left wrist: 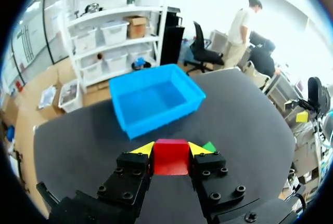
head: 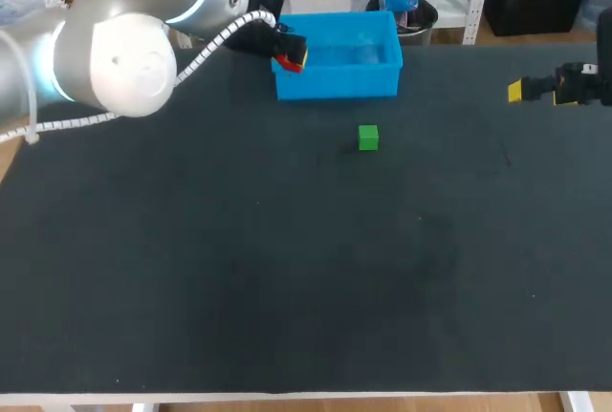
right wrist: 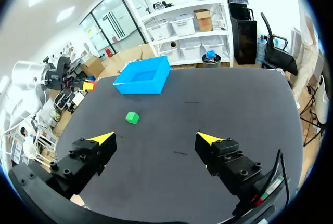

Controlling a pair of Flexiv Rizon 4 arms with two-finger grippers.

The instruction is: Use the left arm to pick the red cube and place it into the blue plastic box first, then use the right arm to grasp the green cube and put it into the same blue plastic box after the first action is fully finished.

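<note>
My left gripper (left wrist: 170, 149) is shut on the red cube (left wrist: 170, 156), which fills the gap between its yellow tips. In the head view that gripper (head: 293, 53) holds the red cube (head: 289, 65) above the left end of the blue plastic box (head: 337, 82). From the left wrist the blue box (left wrist: 154, 97) lies just ahead, and it looks empty. The green cube (head: 368, 138) rests on the dark table a little in front of the box, also seen as the green cube (right wrist: 132, 117). My right gripper (head: 531, 90) hangs open at the far right, apart from everything; its fingers (right wrist: 104, 140) spread wide.
The dark table top (head: 287, 278) stretches bare toward the front edge. A black bin (head: 406, 12) with blue contents stands just behind the box, past the table's back edge.
</note>
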